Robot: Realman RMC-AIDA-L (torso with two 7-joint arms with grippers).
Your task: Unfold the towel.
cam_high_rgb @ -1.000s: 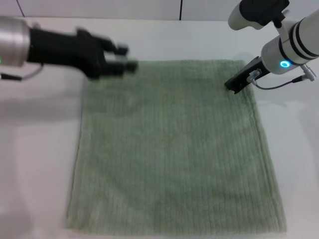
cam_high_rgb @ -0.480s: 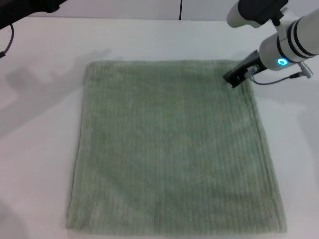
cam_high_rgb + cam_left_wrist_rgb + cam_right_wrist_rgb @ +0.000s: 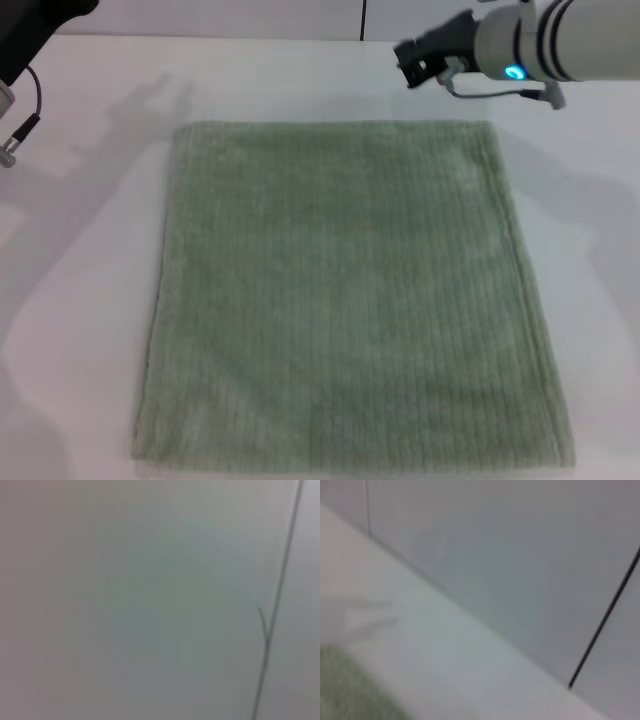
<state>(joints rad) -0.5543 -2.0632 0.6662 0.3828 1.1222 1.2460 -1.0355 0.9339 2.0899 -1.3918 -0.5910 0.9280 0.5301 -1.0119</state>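
towel (image 3: 350, 290) lying flat, fully spread on desk (image 3: 80, 250), frame centre | right pincer (image 3: 408, 62) hovering upper right, beyond towel's far edge, off the cloth, fingers' state unclear | left pincer out of view

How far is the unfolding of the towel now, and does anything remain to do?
It looks done: the towel lies spread flat as one roughly square layer on the white table, with no fold showing. Nothing is in hand. The right tool is beyond the towel's far edge, off the cloth. Of the left arm only a part shows at the table's far left corner. Probably nothing is left except parking the arms.
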